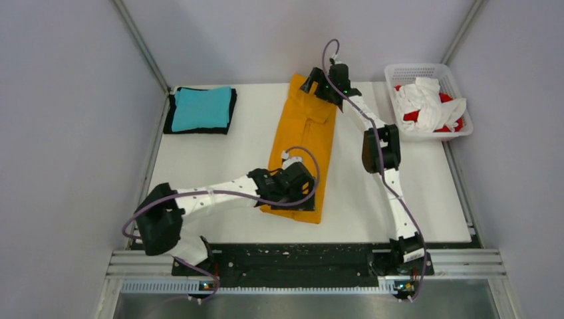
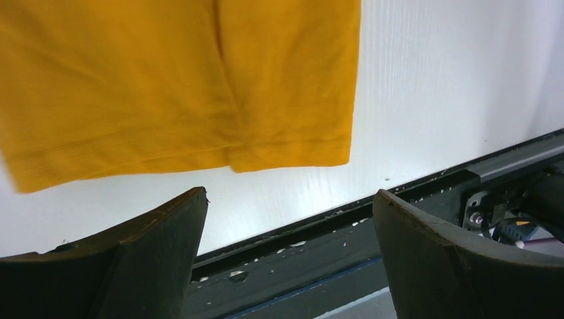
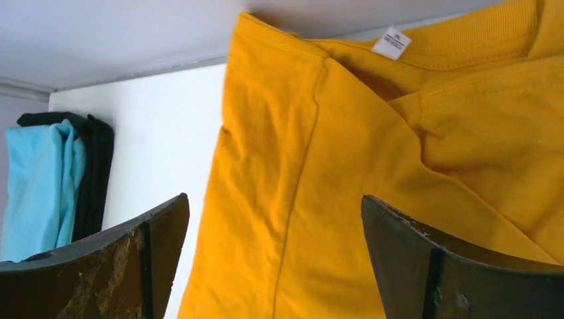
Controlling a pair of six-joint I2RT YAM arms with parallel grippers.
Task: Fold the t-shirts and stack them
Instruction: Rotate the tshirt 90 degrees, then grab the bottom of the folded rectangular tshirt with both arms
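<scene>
Shirt point(image 1: 302, 133) lies ahead of left fingers point(image 2: 159, 252) and right fingers point(image 3: 133, 259); stack point(image 1: 201, 109) far left, basket point(image 1: 425, 69) right of right fingers.

left gripper point(image 2: 289, 199) and right gripper point(image 3: 274, 201) both hover, jaws wide apart.

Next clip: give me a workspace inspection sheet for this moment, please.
Surface: white table, no spills seen.
Job's things: orange-yellow t-shirt laid lengthwise mid-table, sides folded in; teal t-shirt folded atop black t-shirt, far-left corner; white clothing and red clothing crumpled in white lattice basket, far right.
Clutter: nothing seen.
Grippers: left gripper open near the orange-yellow hem; right gripper open at its collar; neither holds anything.
Cables: purple cables looped along both arms.
Surroundings: grey walls, metal frame rails.
</scene>
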